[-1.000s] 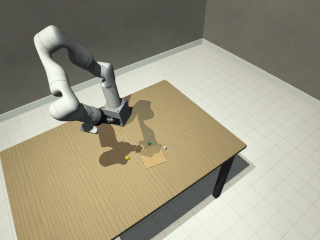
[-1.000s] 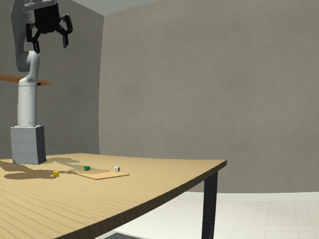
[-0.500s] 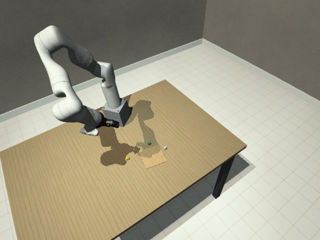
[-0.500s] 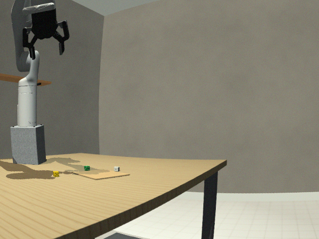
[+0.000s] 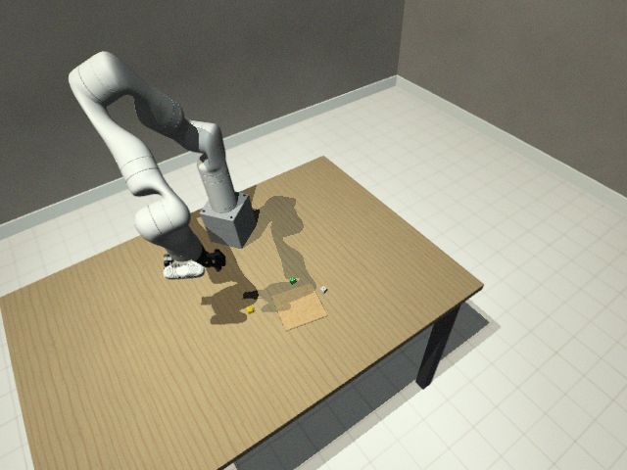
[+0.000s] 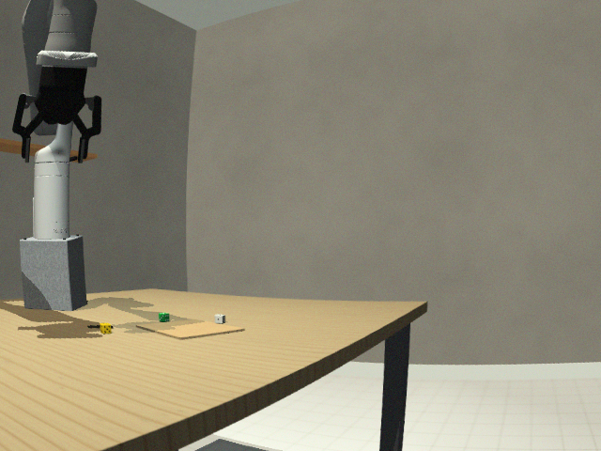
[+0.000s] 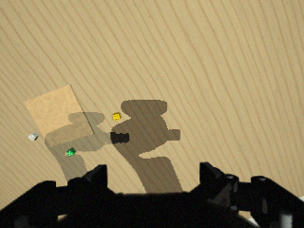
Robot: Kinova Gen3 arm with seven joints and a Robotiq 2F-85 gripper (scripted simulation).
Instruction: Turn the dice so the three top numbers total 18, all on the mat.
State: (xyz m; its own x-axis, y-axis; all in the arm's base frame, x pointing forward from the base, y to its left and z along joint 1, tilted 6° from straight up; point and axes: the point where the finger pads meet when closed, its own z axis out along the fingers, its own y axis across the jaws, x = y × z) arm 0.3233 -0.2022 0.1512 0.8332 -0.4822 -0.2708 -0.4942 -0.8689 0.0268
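Three dice (image 5: 292,280) off mat (image 5: 304,312), on table (image 5: 152,364), hand (image 6: 56,140) wide open w/ nothing held

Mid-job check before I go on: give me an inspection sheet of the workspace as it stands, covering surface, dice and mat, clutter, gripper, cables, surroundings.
Surface: wooden table, arm shadow across its middle.
Mat: tan mat, appears flat on the table, no die on it.
Dice: green die, white die and yellow die all on bare wood beside the mat; top numbers too small to read.
Clutter: nothing seen.
Gripper: gripper open, holding nothing, high above the table, touching nothing.
Cables: nothing seen.
Surroundings: grey pedestal on the table, tiled floor, grey walls.
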